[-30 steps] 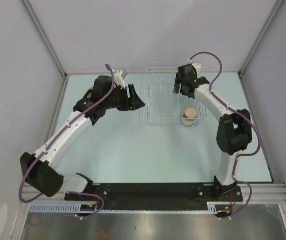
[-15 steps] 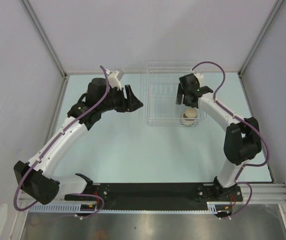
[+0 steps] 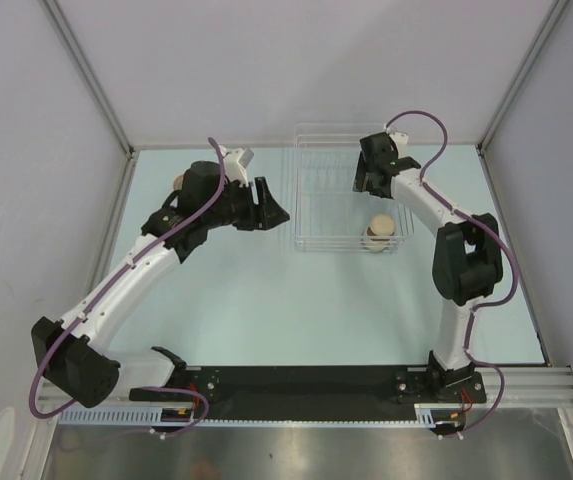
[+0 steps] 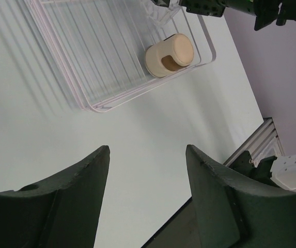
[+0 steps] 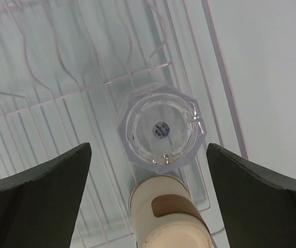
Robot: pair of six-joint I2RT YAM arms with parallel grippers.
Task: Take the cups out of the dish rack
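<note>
The clear dish rack (image 3: 322, 200) stands at the back middle of the table. A beige-tan cup (image 3: 380, 233) lies on its side in the rack's near right corner. In the right wrist view the cup (image 5: 168, 219) lies just below a clear faceted glass (image 5: 161, 129) that stands in the rack (image 5: 44, 103). My right gripper (image 3: 370, 176) hovers open above the rack's right side, over the glass, holding nothing (image 5: 148, 146). My left gripper (image 3: 272, 204) is open and empty left of the rack, above bare table (image 4: 147, 150). The left wrist view shows the rack (image 4: 86, 62) and the beige-tan cup (image 4: 169, 55).
A small pale cup (image 3: 178, 181) peeks out behind the left arm at the far left of the table. Grey walls close the back and both sides. The black base rail (image 3: 306, 380) runs along the near edge.
My right gripper dipped toward the beige-tan cup, then drew back toward the rack's far right. My left arm shifted slightly, its gripper staying left of the rack.
</note>
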